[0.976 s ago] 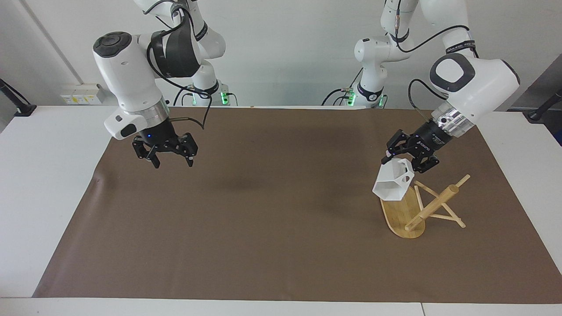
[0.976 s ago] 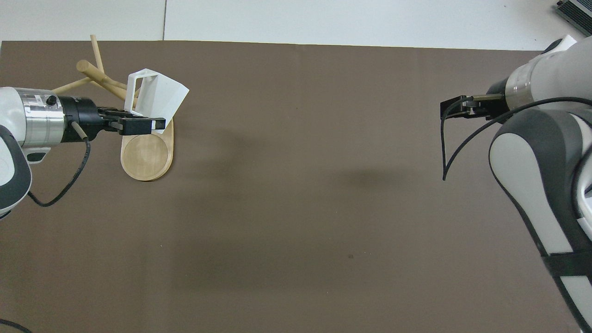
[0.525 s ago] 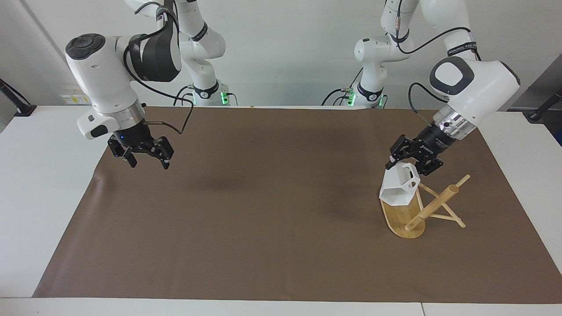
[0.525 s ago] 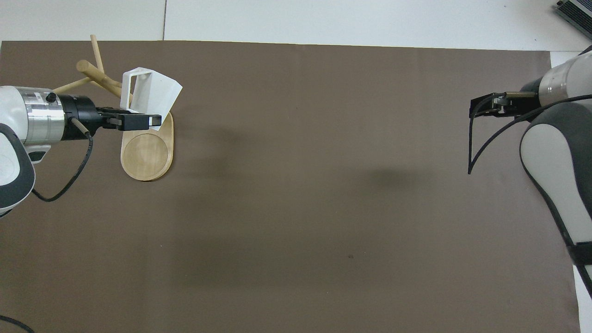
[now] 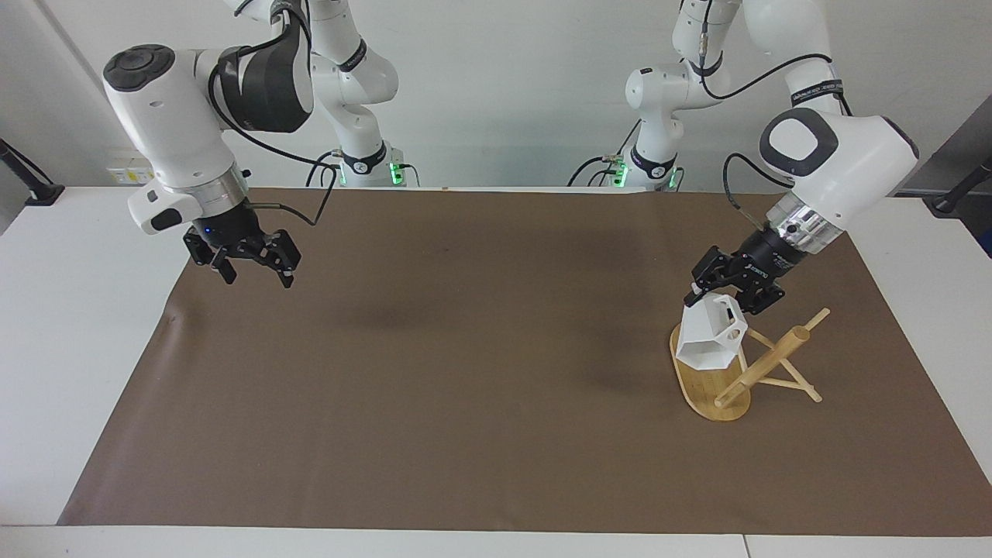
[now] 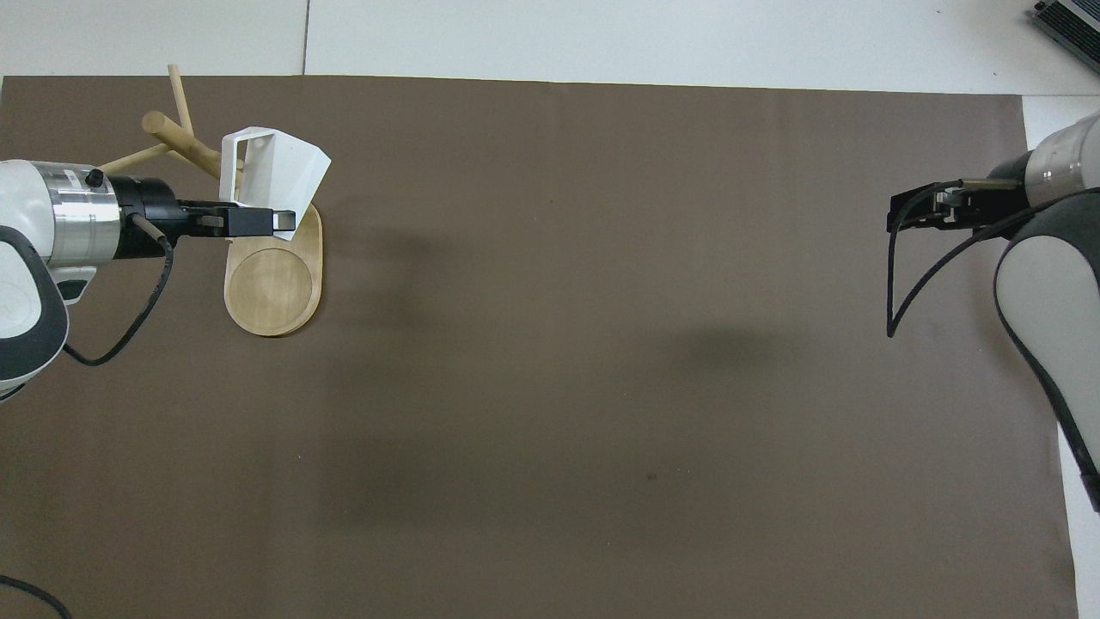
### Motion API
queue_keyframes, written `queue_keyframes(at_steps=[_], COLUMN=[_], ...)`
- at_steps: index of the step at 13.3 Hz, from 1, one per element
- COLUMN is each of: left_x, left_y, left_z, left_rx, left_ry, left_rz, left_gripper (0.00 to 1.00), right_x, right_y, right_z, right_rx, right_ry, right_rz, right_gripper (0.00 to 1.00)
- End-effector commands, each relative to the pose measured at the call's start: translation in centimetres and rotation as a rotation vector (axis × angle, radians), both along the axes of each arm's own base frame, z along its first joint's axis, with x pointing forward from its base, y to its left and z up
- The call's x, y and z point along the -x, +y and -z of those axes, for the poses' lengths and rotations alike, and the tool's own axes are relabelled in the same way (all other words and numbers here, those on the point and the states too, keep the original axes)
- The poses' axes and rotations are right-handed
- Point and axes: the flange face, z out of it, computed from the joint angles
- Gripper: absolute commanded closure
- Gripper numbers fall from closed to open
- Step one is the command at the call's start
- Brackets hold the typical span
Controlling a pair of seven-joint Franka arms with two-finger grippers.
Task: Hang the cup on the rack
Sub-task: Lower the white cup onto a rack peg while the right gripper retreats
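Facing view: left gripper [image 5: 717, 296] clamped on the cup [image 5: 711, 340] over the rack [image 5: 725, 380] at four o'clock; right gripper [image 5: 249, 274], jaws apart, waits at ten o'clock.

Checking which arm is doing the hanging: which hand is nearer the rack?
The left. The left hand holds the cup right over the rack; the right hand waits, open, over the mat at the right arm's end.
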Motion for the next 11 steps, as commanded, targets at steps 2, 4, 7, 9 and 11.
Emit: queue_keyframes(at_steps=[2, 4, 7, 9, 11], left_x=[-0.2, -0.2, -0.3, -0.3, -0.4], left_y=[0.9, 1.8, 2.3, 2.8, 3.2], left_z=[0.4, 0.6, 0.6, 0.6, 0.6], left_rx=[-0.010, -0.012, -0.012, -0.012, -0.014], left_ry=[0.020, 0.021, 0.017, 0.017, 0.012], left_rz=[-0.060, -0.074, -0.085, -0.095, -0.106], left_gripper=[1.00, 1.00, 1.00, 1.00, 1.00], right_x=[1.5, 2.5, 3.8, 4.3, 4.7], right_y=[-1.4, -1.6, -1.7, -1.8, -2.0], right_z=[-2.2, -3.9, -5.7, -5.7, -6.6], right_rx=[0.009, 0.005, -0.008, -0.014, -0.016], right_ry=[0.045, 0.058, 0.081, 0.116, 0.133], right_rz=[0.003, 0.009, 0.016, 0.018, 0.022], right_gripper=[0.00, 0.00, 0.00, 0.00, 0.00])
